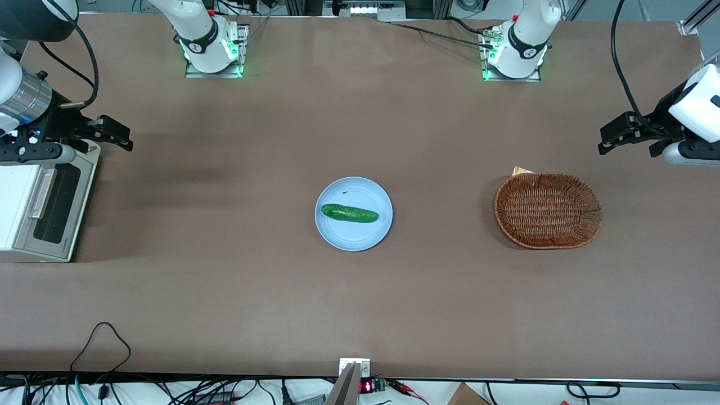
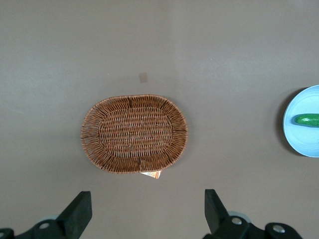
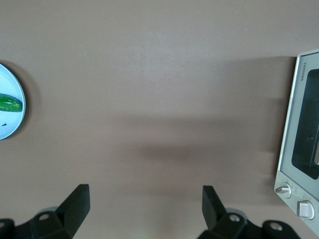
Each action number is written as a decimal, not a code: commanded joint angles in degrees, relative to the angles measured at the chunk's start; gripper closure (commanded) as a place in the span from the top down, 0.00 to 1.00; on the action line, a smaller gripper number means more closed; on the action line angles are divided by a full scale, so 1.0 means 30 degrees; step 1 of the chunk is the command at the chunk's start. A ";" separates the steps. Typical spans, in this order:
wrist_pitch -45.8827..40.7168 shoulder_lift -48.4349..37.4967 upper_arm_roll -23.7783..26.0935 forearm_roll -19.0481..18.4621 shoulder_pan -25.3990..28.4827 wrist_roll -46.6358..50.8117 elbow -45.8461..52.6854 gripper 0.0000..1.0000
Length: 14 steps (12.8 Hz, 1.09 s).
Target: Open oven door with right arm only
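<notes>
The cream-white oven (image 1: 17, 191) stands at the working arm's end of the table. Its oven door (image 1: 56, 205) is closed, with a dark window and a silver bar handle (image 1: 40, 194). The right arm's gripper (image 1: 125, 138) hovers above the table by the oven's front, farther from the front camera than the handle and clear of the door. It is open and holds nothing. The right wrist view shows the gripper (image 3: 144, 204) over bare table, with the oven door (image 3: 301, 124) and two knobs (image 3: 283, 189) off to one side.
A blue plate (image 1: 360, 236) with a cucumber (image 1: 349, 213) sits mid-table. A wicker basket (image 1: 548, 210) lies toward the parked arm's end, a paper scrap (image 1: 520, 170) poking out under it. Cables hang along the table's near edge.
</notes>
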 commanded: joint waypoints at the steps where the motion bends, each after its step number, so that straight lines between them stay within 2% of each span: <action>1: -0.0347 0.0251 0.0157 -0.0086 -0.0157 0.0177 0.0529 1.00; 14: -0.0376 0.0484 0.0186 -0.0057 -0.0128 -0.0116 0.0764 1.00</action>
